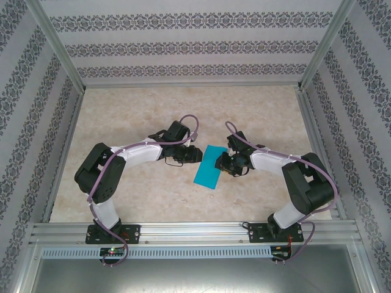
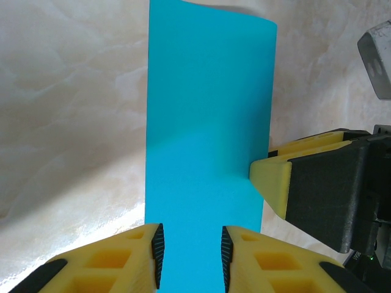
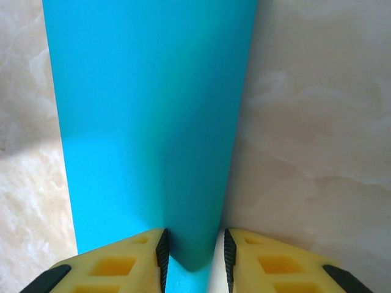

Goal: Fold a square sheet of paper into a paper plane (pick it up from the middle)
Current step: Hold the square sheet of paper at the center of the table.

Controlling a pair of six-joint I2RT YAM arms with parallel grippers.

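The left gripper (image 2: 192, 241) hovers with jaws parted above the square sheet of paper (image 2: 208, 110) — gripping nothing. The marbled table (image 1: 153, 195) lies under that sheet, a narrow rectangle; the right gripper (image 3: 194, 243) straddles the sheet's edge — likewise unclenched.

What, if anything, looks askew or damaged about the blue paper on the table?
The square sheet of paper, folded to a narrow strip, lies slanted on the table. In the left wrist view its far edge seems to curl up rather than lie flat. I see no tear or other damage.
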